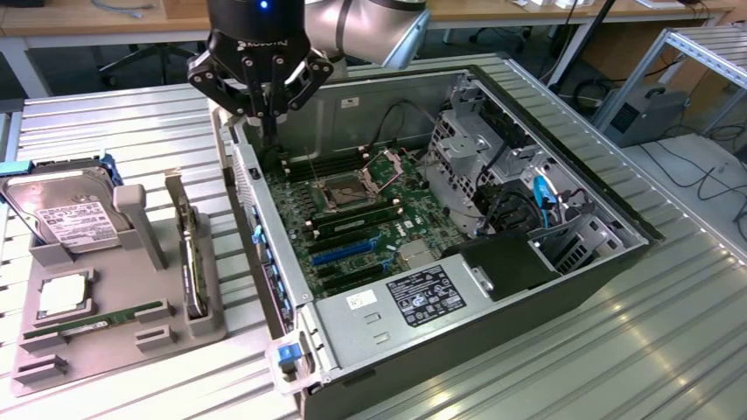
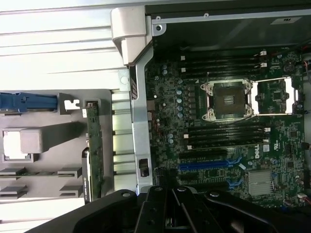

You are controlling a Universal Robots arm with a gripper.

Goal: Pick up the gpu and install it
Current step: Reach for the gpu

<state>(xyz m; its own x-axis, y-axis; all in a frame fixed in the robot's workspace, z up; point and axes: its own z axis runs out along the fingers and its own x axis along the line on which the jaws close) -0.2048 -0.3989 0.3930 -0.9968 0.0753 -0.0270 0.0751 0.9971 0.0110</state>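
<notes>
The gpu (image 1: pixel 191 262) stands on its edge in a slot of the grey tray (image 1: pixel 117 350), at the exterior view's left of the open computer case (image 1: pixel 607 262). The wrist view shows the gpu (image 2: pixel 95 155) as a thin edge-on card beside the case's side wall. My gripper (image 1: pixel 271 131) hangs over the far corner of the case, above the motherboard's (image 1: pixel 362 219) upper edge. Its fingers are shut with nothing between them. It is well apart from the gpu. The gripper (image 2: pixel 170 213) also shows in the wrist view, at the bottom edge of the picture.
The tray also holds a silver hard drive (image 1: pixel 70 214), a processor chip (image 1: pixel 65 297) and a green memory stick (image 1: pixel 100 319). Inside the case are a drive cage (image 1: pixel 467 166), cables and a labelled power supply (image 1: pixel 426 297). The case wall (image 2: pixel 138 121) separates tray and motherboard.
</notes>
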